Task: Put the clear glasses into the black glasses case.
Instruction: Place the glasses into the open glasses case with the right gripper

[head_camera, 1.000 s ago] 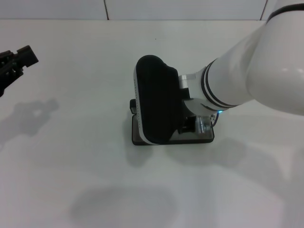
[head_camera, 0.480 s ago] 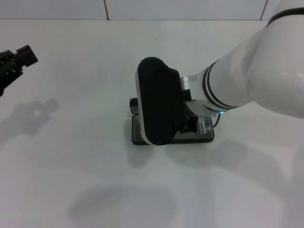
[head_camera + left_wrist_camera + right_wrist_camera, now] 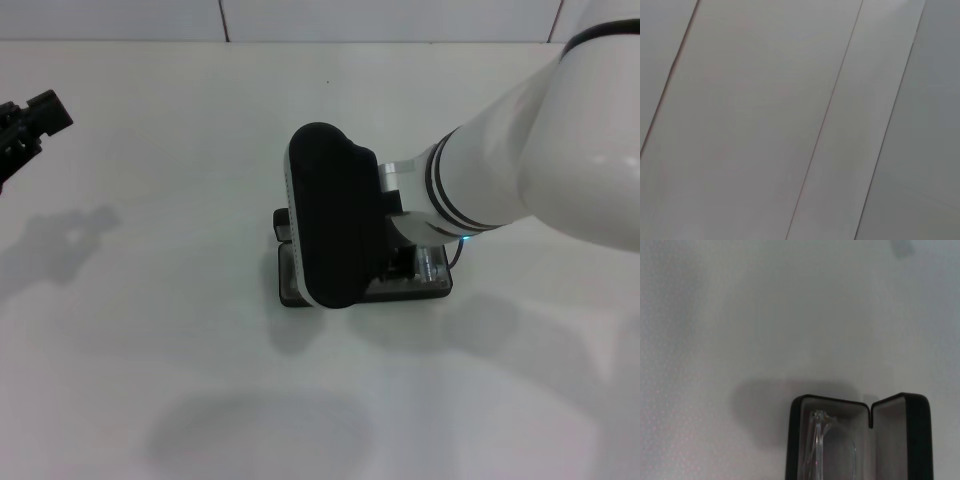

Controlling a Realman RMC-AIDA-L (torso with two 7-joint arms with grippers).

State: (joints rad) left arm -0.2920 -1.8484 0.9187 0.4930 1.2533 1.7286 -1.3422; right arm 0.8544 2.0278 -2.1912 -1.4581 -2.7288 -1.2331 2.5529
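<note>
No lettering can be read. The black glasses case [image 3: 860, 440] lies open (grey-lined) on the table [image 3: 150, 300] under the right claw [image 3: 400, 262], clear glasses [image 3: 827, 447] inside. That claw's opening can't be told; left claw [image 3: 28, 125] sits far off.

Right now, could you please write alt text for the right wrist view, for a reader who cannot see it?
An open black glasses case lies on a plain white table, its grey-lined halves spread apart. The clear glasses rest inside one half. The lower part of the case is cut off by the picture's edge.
</note>
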